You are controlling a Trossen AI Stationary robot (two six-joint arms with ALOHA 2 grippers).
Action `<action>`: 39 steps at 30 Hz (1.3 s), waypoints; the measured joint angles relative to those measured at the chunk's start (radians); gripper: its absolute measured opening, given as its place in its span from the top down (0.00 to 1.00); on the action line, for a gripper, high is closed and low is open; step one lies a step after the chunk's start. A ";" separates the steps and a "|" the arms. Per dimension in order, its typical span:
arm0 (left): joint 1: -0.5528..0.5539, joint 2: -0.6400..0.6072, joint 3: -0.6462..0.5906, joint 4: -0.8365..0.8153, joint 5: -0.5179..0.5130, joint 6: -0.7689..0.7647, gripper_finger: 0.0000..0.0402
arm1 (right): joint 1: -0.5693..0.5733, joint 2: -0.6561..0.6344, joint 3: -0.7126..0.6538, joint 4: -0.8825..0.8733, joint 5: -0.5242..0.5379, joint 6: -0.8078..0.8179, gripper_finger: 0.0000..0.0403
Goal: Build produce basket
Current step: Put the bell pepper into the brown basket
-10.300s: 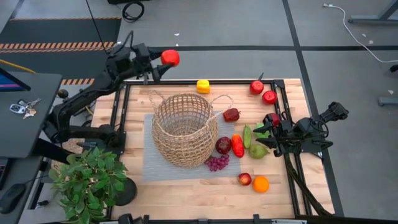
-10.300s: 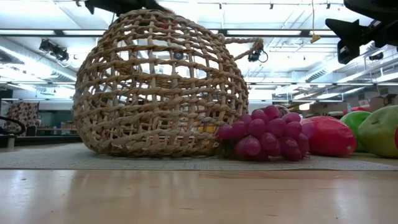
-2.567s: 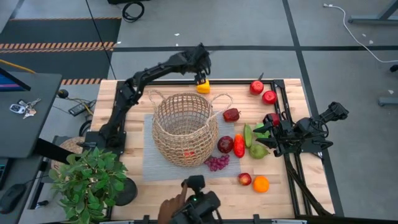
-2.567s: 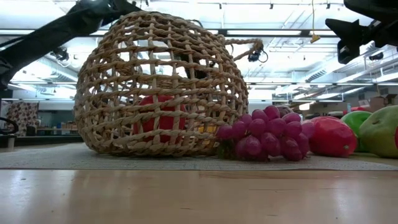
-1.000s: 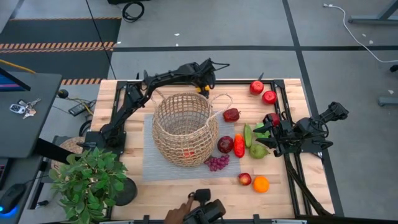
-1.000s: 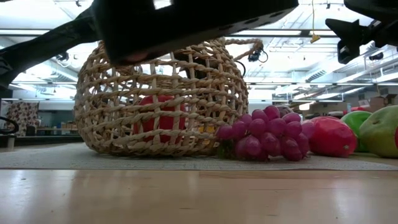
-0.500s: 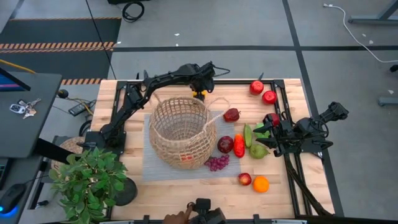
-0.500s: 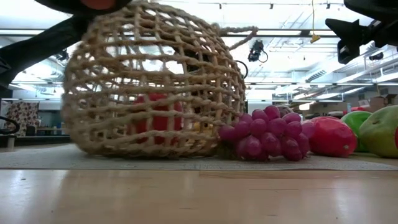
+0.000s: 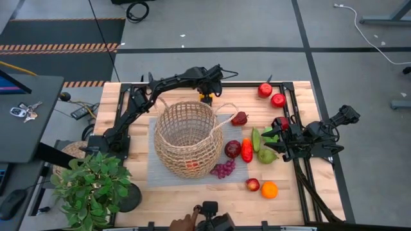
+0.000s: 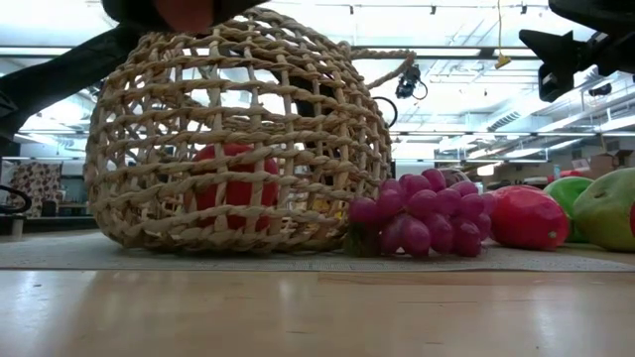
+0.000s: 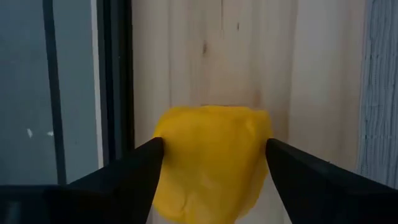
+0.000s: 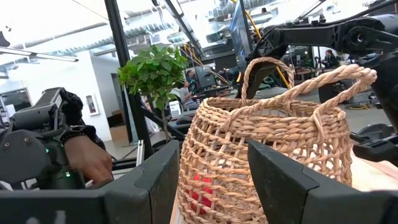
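Basket (image 9: 187, 135) has slid left since a second ago. Your left gripper (image 11: 211, 177) has its fingers astride the yellow pepper (image 11: 210, 163); clamp next. Right gripper (image 9: 275, 138) parked, fingers apart.

Yellow pepper (image 11: 208, 165) cut off at frame edge in left wrist view; contact w/ fingers unclear

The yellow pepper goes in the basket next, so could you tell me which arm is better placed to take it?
Left. Its gripper is at the pepper, with a finger on either side. The right gripper waits across the table among the pears.
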 joint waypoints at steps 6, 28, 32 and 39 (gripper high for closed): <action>0.006 0.001 -0.004 0.016 -0.001 -0.031 0.22 | 0.000 0.000 0.000 0.000 0.000 0.000 0.51; -0.003 0.003 -0.005 0.034 -0.013 0.008 0.14 | 0.000 0.000 0.000 0.000 0.000 0.000 0.51; -0.003 0.003 -0.005 0.034 -0.023 0.032 0.21 | 0.000 0.000 0.000 0.000 0.000 0.000 0.51; -0.012 0.003 -0.005 0.033 -0.061 0.078 0.34 | 0.000 0.000 0.000 0.000 0.000 0.000 0.51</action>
